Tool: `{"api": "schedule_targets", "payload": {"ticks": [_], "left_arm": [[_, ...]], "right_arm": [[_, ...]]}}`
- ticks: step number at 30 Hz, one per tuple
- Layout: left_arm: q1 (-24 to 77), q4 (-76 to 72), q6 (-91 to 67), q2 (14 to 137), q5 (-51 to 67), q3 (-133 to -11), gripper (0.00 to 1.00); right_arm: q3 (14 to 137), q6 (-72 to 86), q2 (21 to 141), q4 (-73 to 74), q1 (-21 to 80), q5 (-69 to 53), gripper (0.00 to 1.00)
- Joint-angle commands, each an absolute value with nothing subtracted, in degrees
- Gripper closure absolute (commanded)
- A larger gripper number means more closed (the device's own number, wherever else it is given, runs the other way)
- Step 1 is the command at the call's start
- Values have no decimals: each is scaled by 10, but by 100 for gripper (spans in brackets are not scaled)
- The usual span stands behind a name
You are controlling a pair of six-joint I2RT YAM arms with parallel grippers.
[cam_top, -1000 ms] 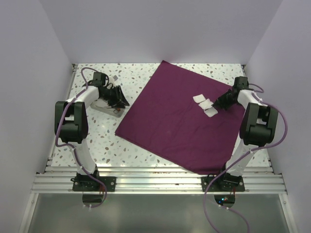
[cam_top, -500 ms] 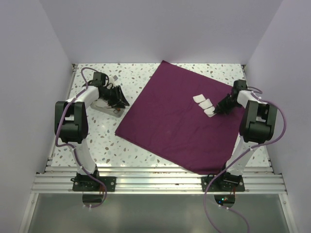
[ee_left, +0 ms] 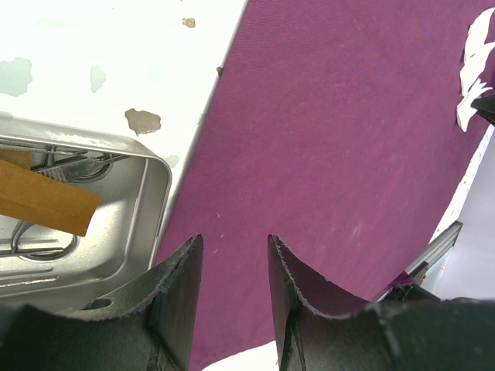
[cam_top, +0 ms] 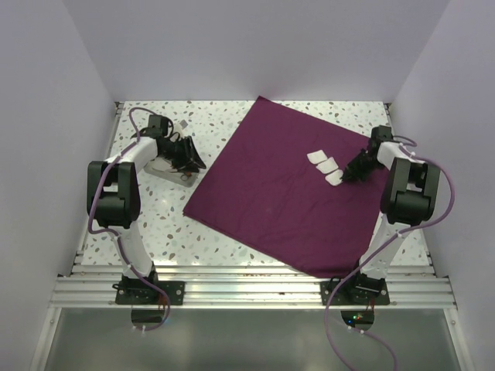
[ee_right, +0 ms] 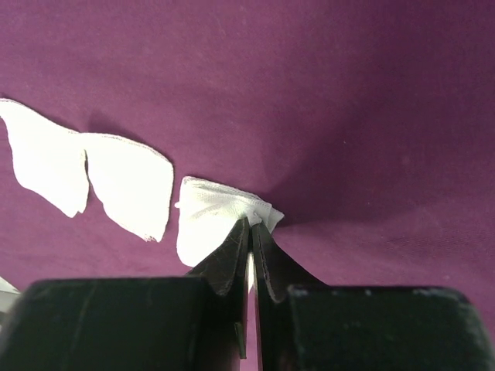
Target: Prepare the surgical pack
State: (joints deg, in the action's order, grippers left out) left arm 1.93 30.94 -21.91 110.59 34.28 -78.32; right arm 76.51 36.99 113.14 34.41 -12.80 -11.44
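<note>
Overhead, one purple cloth (cam_top: 286, 185) lies spread flat as a single square sheet on the speckled table (cam_top: 155, 224). It is turned so that one corner points far and another points near, and it fills the middle and right of the surface.

Three white gauze pieces sit on the far right part of the cloth in a short slanting row, each just beside the next: the farthest (cam_top: 317, 157), the middle one (cam_top: 328, 165) and the nearest gauze piece (cam_top: 336, 178).

The right gripper (cam_top: 346, 176) is low over the cloth. Its jaws are pressed together on the right-hand corner of the nearest gauze piece, and that corner is lifted slightly off the fabric.

One metal tray (ee_left: 155, 178) stands on the bare table to the left, just beside the cloth's left edge. It holds ring-handled instruments (ee_left: 46, 239), whose number cannot be told, and one tan strip (ee_left: 39, 201).

The left gripper (cam_top: 189, 158) hangs over the tray's right end with its two jaws apart, and the cloth's edge shows in the gap between them.
</note>
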Motion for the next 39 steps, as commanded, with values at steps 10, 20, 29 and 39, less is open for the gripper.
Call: {"api": "schedule_targets", "payload": {"ticks": [10, 20, 29, 39], "left_arm": [[16, 295, -224, 1100, 357, -788, 57], [16, 291, -228, 1101, 364, -786, 57], [16, 294, -224, 1098, 366, -786, 57], [17, 297, -218, 1096, 364, -784, 57]], "right_arm": [[809, 349, 1137, 366, -130, -104, 80], [768, 363, 1085, 388, -129, -104, 60], [754, 381, 1094, 359, -115, -110, 61], [785, 387, 1127, 355, -103, -89, 63]]}}
